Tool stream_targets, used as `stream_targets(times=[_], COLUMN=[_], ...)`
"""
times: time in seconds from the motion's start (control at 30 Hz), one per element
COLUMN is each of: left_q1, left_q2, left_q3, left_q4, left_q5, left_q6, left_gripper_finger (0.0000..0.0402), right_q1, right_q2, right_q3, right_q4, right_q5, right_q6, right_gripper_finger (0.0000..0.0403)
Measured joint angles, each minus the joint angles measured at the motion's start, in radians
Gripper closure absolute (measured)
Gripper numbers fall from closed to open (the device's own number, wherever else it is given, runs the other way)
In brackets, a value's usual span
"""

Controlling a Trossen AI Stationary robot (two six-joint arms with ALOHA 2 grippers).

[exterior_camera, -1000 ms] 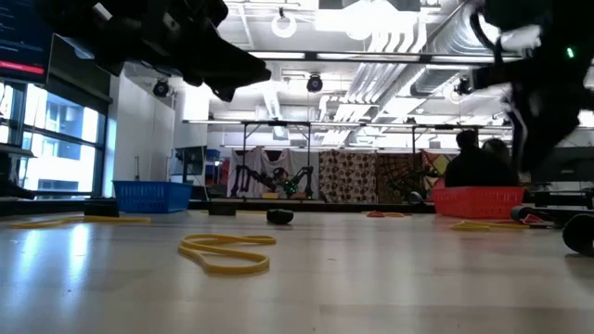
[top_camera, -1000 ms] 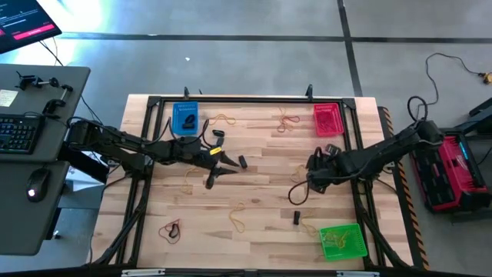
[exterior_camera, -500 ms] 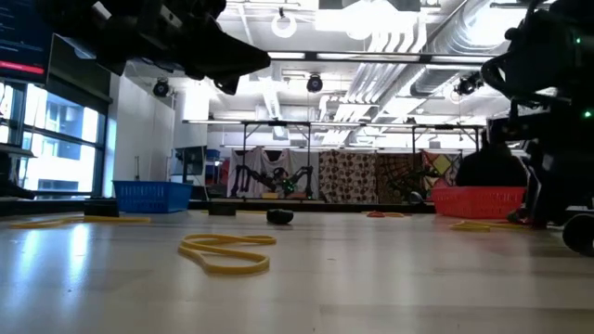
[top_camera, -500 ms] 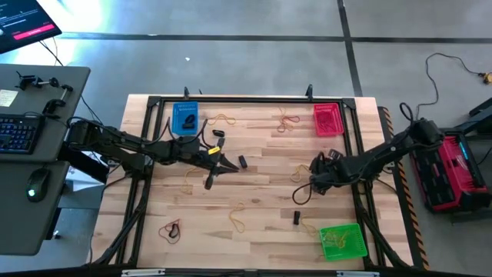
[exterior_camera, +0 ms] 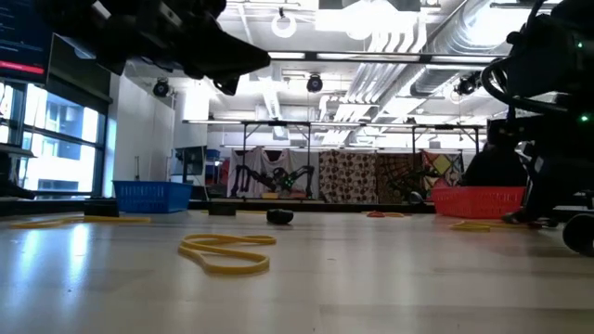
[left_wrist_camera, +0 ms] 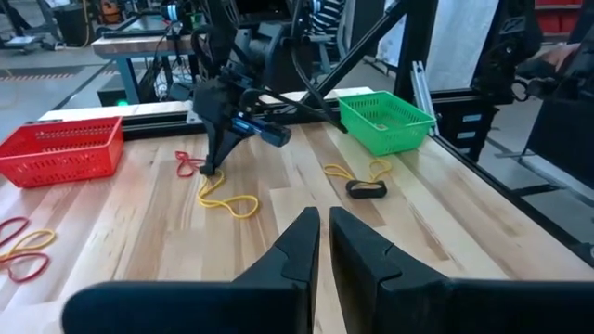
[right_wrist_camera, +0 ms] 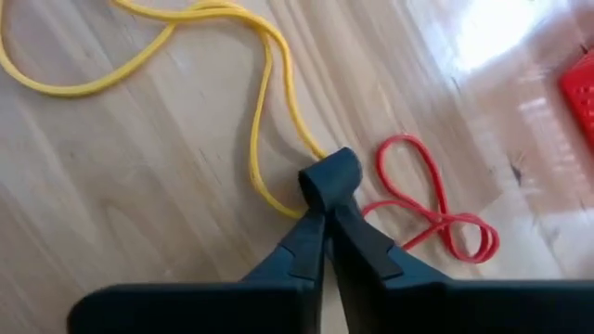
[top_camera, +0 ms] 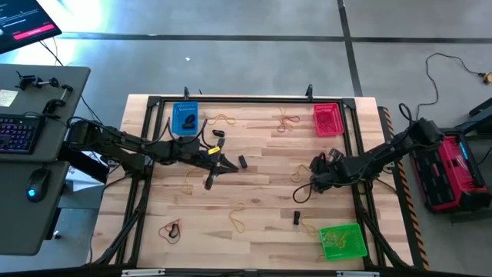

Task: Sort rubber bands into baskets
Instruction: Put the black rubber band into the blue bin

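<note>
My right gripper (right_wrist_camera: 328, 172) stands tips-down on the table right of centre (top_camera: 312, 178), shut on a small black piece at the end of a yellow rubber band (right_wrist_camera: 186, 56). It also shows in the left wrist view (left_wrist_camera: 212, 170). A red rubber band (right_wrist_camera: 429, 206) lies right beside it. My left gripper (left_wrist_camera: 323, 218) is shut and empty, held above the table left of centre (top_camera: 223, 163). The blue basket (top_camera: 185, 119) stands at the far left, the red basket (top_camera: 327, 119) at the far right and the green basket (top_camera: 342, 240) at the near right. My right gripper pinches the black piece at one end of the yellow rubber band's loop (right_wrist_camera: 269, 198) between its two fingertips. The fingers come from above, slanting down onto the table. The rest of the band lies slack on the wood (left_wrist_camera: 227, 199).
More loose bands lie about: yellow ones (top_camera: 238, 219) (top_camera: 188, 178) (top_camera: 223, 119), a red-and-black pair near the front left (top_camera: 171, 229), orange-red ones by the red basket (top_camera: 288, 119), and black pieces (top_camera: 242, 161) (top_camera: 296, 217). A black frame (top_camera: 231, 100) edges the table.
My right gripper has come down onto the table at the yellow band and has closed. My left gripper has closed.
</note>
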Motion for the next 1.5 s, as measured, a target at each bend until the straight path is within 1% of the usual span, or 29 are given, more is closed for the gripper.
stream_targets(times=[0.1,0.23,0.37,0.5,0.6,0.7,0.8,0.9,1.03,1.2,1.33,1.5], left_q1=[-0.008,-0.010,-0.010,-0.013,-0.031,-0.055,-0.074,-0.092,-0.115,-0.129,-0.129,-0.129], left_q2=[0.000,0.000,0.000,0.000,0.000,0.000,0.000,0.000,0.000,0.047,0.132,0.220], left_q3=[0.000,0.000,0.000,0.000,-0.001,-0.001,0.000,0.003,0.004,0.008,0.063,0.146], left_q4=[0.000,-0.002,-0.002,-0.003,-0.017,-0.020,-0.008,0.019,0.075,0.174,0.167,0.169], left_q5=[0.000,0.000,-0.004,-0.028,-0.085,-0.130,-0.148,-0.183,-0.247,-0.255,-0.259,-0.302], left_q6=[-0.001,-0.003,-0.008,-0.002,0.028,0.034,0.016,-0.009,-0.009,0.014,0.026,0.032], left_gripper_finger=[0.0383,0.0383,0.0383,0.0383,0.0379,0.0367,0.0344,0.0315,0.0277,0.0238,0.0214,0.0191], right_q1=[0.002,0.024,0.060,0.085,0.087,0.087,0.084,0.074,0.056,0.038,0.032,0.032], right_q2=[0.000,0.000,0.000,0.000,0.000,0.001,0.001,0.006,0.028,0.069,0.101,0.114], right_q3=[0.033,0.111,0.192,0.222,0.215,0.204,0.204,0.204,0.204,0.203,0.203,0.203], right_q4=[-0.006,-0.069,-0.056,0.118,0.312,0.484,0.653,0.816,0.970,1.076,1.165,1.191], right_q5=[0.009,0.042,0.105,0.187,0.239,0.290,0.317,0.311,0.230,0.161,0.107,0.084], right_q6=[-0.010,-0.029,-0.044,-0.122,-0.203,-0.303,-0.434,-0.572,-0.696,-0.762,-0.791,-0.797], right_gripper_finger=[0.0399,0.0400,0.0402,0.0402,0.0402,0.0402,0.0403,0.0403,0.0403,0.0403,0.0403,0.0403])
